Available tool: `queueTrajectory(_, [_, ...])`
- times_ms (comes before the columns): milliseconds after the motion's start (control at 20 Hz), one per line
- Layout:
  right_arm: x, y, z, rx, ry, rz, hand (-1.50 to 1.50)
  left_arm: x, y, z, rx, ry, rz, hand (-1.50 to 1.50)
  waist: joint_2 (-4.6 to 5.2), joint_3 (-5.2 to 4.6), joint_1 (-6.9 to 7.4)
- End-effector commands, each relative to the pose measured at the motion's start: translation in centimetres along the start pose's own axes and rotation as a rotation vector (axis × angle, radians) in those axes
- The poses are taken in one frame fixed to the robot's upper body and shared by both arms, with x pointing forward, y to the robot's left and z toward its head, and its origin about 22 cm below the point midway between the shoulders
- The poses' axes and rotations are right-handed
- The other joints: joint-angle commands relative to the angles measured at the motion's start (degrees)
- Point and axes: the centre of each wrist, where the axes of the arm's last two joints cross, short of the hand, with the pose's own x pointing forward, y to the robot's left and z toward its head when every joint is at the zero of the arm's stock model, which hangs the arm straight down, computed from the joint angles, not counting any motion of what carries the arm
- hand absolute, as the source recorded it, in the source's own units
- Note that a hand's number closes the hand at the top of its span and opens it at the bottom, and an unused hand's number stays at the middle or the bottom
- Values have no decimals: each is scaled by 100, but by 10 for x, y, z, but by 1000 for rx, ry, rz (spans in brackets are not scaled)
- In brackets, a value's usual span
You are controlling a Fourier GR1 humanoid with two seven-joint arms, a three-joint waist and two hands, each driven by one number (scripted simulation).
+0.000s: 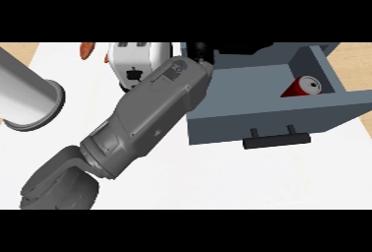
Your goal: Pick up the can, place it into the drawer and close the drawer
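The red can (303, 87) with a silver end lies tilted on its side inside the grey drawer (269, 115), against the drawer's right wall. The drawer stands pulled out, its dark handle (276, 140) facing me. A grey forearm runs from the lower left up to the drawer's far left corner. Only a black bit of my left hand (199, 49) shows there, above the drawer's rim and well left of the can. It holds nothing that I can see. My right hand is out of view.
A white toaster (134, 61) stands just left of the forearm, at the back. A large grey cylinder (25, 93) lies at the left edge. A small orange thing (87, 49) peeks in at the top left. The white counter top (240, 172) spreads in front of the drawer.
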Motion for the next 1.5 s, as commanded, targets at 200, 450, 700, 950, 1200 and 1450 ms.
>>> queueTrajectory(200, [33,18,-4,115,-176,258,-150,-3,4,-2,-34,-44,64,-150,-15,-9,137])
queueTrajectory(450, [37,33,-23,147,-240,365,-150,8,-4,0,-21,-97,50,-150,-8,-7,218])
queueTrajectory(700, [32,57,-45,178,-276,468,-150,22,-11,1,-20,-104,72,-150,-15,-7,391])
queueTrajectory(950, [14,86,-76,222,-257,588,-150,15,-8,4,-37,-65,109,-150,-26,-10,541])
queueTrajectory(1200, [-7,109,-107,227,-282,702,-150,25,-11,1,-9,-90,88,-150,-66,-7,537])
queueTrajectory(1450, [-31,140,-139,257,-311,824,-150,14,5,-2,-19,-52,78,-150,-93,-11,652])
